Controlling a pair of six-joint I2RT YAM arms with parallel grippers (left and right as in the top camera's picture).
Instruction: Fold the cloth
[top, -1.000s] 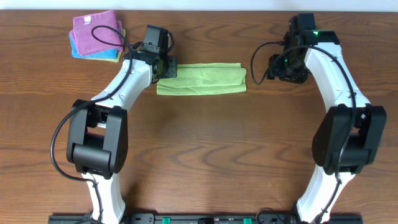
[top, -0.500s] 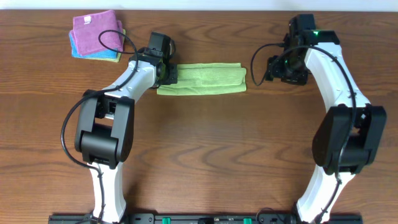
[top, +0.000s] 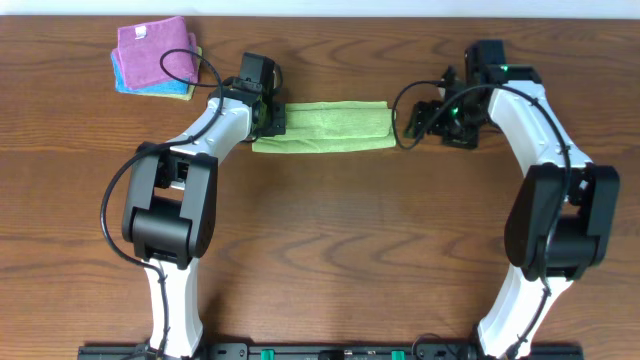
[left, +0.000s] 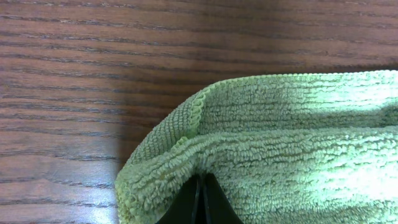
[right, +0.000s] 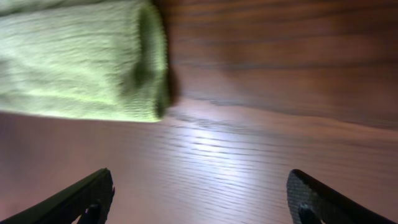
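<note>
The lime-green cloth (top: 325, 127) lies folded into a long narrow strip on the table's far middle. My left gripper (top: 272, 119) is at the strip's left end, its fingers shut together on a fold of the cloth (left: 267, 155), as the left wrist view shows at the fingertips (left: 202, 186). My right gripper (top: 415, 122) is open and empty just right of the strip's right end. In the right wrist view its fingers (right: 199, 193) are spread wide above bare wood, with the cloth's rolled end (right: 81, 62) ahead at the upper left. No white tag shows on the lime-green cloth.
A stack of folded cloths, purple (top: 153, 45) on top of blue and yellow ones, sits at the far left corner. The wooden table (top: 330, 230) runs wide toward the front.
My right gripper has moved left and slightly down toward the cloth's right end. The left gripper moved in onto the cloth's left end earlier and has stayed there since.
</note>
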